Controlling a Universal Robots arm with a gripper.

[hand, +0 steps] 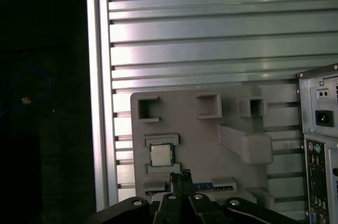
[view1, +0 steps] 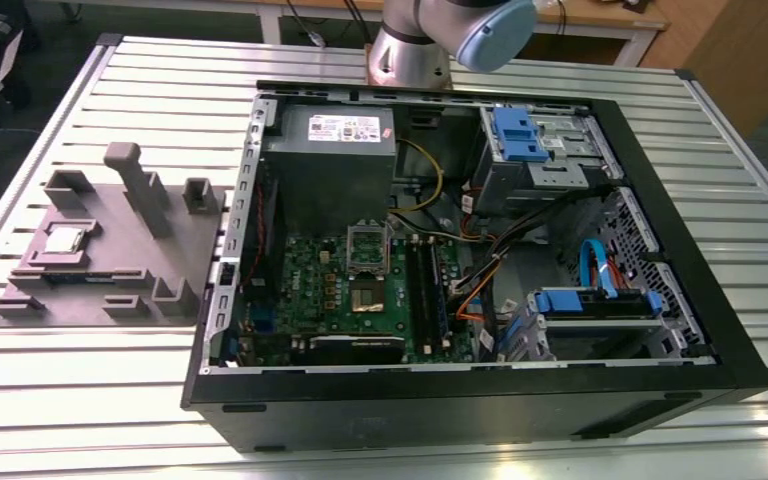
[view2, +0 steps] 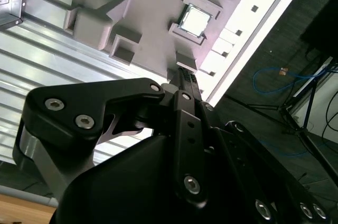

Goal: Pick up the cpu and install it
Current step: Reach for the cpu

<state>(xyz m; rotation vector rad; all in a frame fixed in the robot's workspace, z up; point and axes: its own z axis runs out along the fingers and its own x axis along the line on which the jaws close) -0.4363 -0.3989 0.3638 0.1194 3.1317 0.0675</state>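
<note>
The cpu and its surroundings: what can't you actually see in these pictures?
cpu: print too small, both wrist views.
Holder tray: near edge hidden behind the gripper, first wrist view.
Motherboard socket: too small in the exterior view to judge.
Arm: cut off by the exterior view's top edge.

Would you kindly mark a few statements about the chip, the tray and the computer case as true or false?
1. The chip lies in a recess of the grey tray. True.
2. The gripper holds the chip. False: it is clear of the chip, which rests in the tray.
3. The computer case lies open, its green board showing. True.
4. The tray sits inside the case. False: it lies on the slatted table, on the exterior view's left of the case.
</note>
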